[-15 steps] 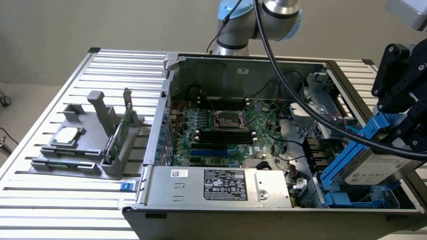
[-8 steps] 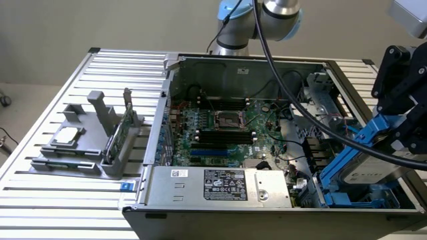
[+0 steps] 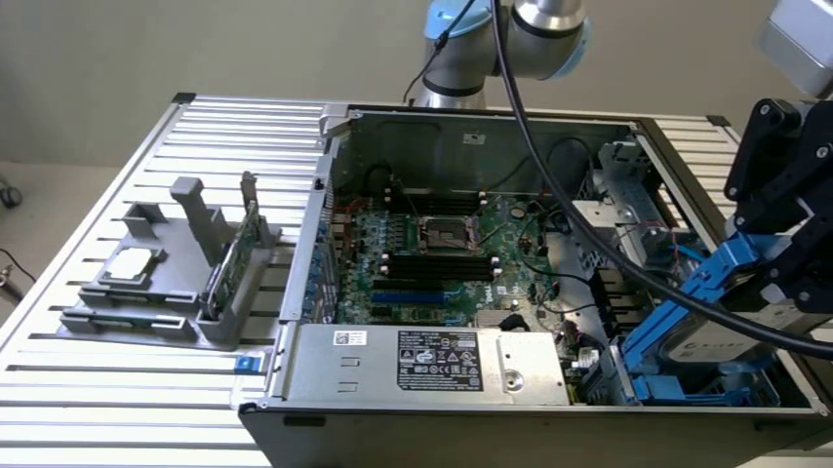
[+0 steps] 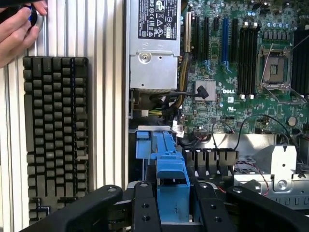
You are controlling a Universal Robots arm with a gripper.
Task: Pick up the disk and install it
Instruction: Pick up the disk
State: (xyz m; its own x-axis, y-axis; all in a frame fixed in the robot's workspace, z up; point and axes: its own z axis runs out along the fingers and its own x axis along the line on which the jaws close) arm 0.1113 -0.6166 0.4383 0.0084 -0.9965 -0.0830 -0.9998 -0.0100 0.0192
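Note:
My gripper [image 3: 778, 285] hangs over the far end of the open computer case [image 3: 456, 132], on the exterior view's right, and is shut on the disk [image 3: 707, 331]. The disk is a silver drive in a blue plastic carrier, tilted steeply with its lower end down among the blue drive bay rails [image 3: 677, 390]. In the wrist view the black fingers [image 4: 145, 208] clamp both sides of the blue carrier [image 4: 171, 166], which points toward the bay beside the motherboard [image 4: 241, 58].
A grey power supply [image 3: 430, 359] fills the case's near corner. Cables [image 3: 579, 244] run by the bay. A grey holder [image 3: 156, 283] with a silver chip and a green card stands at the exterior view's left. A keyboard [image 4: 55, 135] and a person's hand [image 4: 17, 29] lie outside the case.

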